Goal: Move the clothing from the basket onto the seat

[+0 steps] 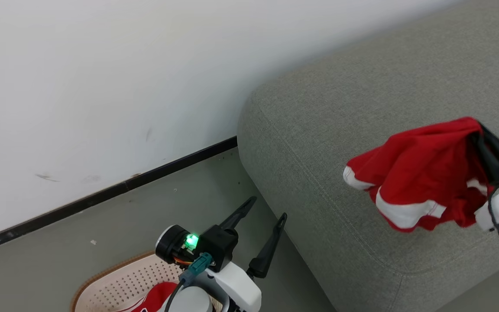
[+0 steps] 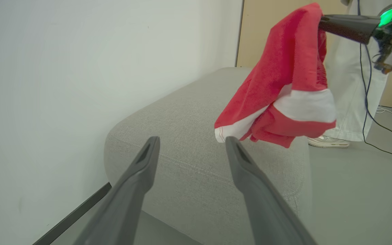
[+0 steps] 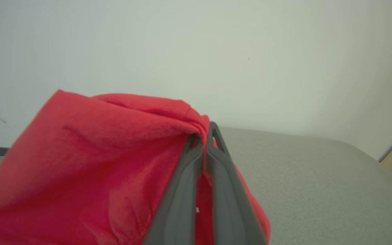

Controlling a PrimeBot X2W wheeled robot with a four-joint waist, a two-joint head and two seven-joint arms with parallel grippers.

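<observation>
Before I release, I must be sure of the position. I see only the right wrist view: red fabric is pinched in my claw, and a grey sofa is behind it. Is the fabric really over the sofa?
Observer: Yes. In the head view the bright-red garment with white trim hangs from the right claw above the grey fabric sofa.
Operator: Does it touch the sofa already?
Observer: In the left wrist view its lower hem seems to hang clear of the sofa.
Operator: Is the basket empty now?
Observer: No. More red fabric lies in the cream perforated plastic basket on the floor.
</observation>
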